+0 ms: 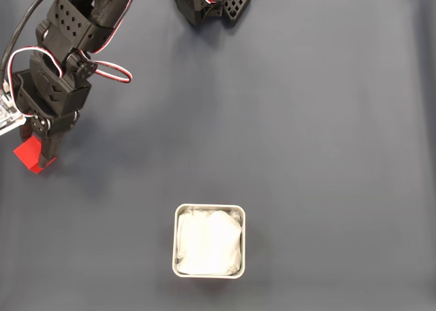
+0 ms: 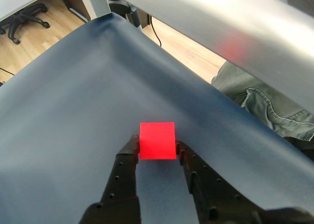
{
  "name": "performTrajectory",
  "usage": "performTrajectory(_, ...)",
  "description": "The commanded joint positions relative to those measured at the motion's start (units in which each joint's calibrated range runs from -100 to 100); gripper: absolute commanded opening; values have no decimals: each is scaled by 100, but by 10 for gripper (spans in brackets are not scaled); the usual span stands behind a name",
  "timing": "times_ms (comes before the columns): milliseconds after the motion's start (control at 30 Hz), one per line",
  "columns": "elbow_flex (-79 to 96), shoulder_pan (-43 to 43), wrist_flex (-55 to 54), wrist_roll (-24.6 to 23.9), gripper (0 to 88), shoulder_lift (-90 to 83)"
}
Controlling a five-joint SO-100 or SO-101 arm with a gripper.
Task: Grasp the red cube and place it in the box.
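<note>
Your fingers (image 2: pixel 157 150) sit clamped on the red cube (image 2: pixel 157 140), one on each side, at the left edge of the dark surface (image 1: pixel 306 120) in the fixed view. Keep the squeeze steady, lift straight up before swinging, then carry it over the box (image 1: pixel 209 207), well apart. One cube, one box.
</note>
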Motion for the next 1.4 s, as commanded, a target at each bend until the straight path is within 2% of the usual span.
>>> performTrajectory(0,-241,-75,3,63,79,-370)
performTrajectory(600,-397,-437,594,122,79,-1332)
performTrajectory(1367,-324,-1531,971,186,84,-2528)
